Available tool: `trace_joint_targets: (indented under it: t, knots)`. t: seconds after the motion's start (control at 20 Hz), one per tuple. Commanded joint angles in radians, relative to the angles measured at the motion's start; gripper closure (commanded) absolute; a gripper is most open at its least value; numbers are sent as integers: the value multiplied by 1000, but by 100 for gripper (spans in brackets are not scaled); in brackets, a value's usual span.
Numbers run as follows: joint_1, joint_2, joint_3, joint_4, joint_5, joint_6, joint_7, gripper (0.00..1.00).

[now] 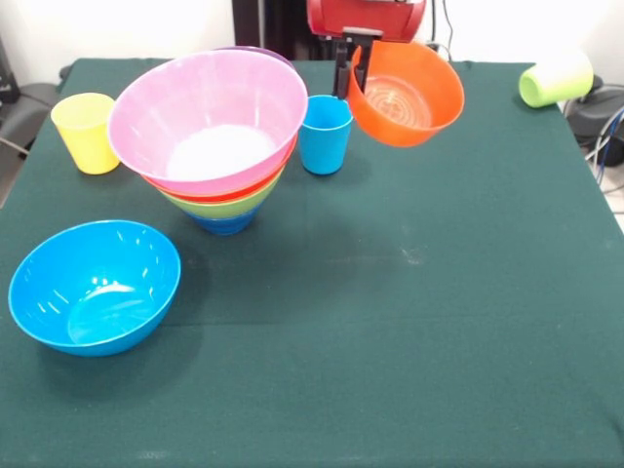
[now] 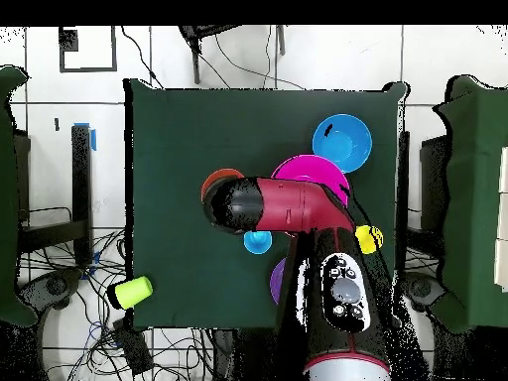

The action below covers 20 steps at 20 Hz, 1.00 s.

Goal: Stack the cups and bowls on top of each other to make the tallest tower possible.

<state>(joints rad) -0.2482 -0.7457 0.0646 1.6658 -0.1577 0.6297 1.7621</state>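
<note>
My gripper point(image 1: 352, 70) is shut on the rim of the small orange bowl point(image 1: 408, 96) and holds it tilted above the table, right of the light blue cup point(image 1: 325, 135). The bowl peeks from under the arm in the overhead view point(image 2: 218, 179). The tower point(image 1: 222, 146) stands left of centre: the pink bowl point(image 1: 210, 117) on top, then orange-red and lime green bowls, and the small dark blue bowl point(image 1: 225, 223) at the bottom. A purple bowl point(image 1: 265, 52) shows behind it. The light blue bowl point(image 1: 95, 286) sits at the front left. The yellow cup point(image 1: 86, 133) stands at the left. The lime green cup point(image 1: 556, 78) lies on its side at the far right.
The green table cloth point(image 1: 409, 322) covers the table. Cables and dark equipment point(image 1: 600, 122) lie off the table's right edge. The arm point(image 2: 298, 208) hides part of the tower in the overhead view.
</note>
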Motion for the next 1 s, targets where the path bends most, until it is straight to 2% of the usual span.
trace_joint_targets:
  t: [0.05, 0.75, 1.0]
  knots:
    - [-55, -3, 123, -18, -54, 101, -153, 100]
    - [-153, -72, 180, -10, -74, 192, -223, 100]
    - [-165, -79, 203, -6, -74, 215, -208, 100]
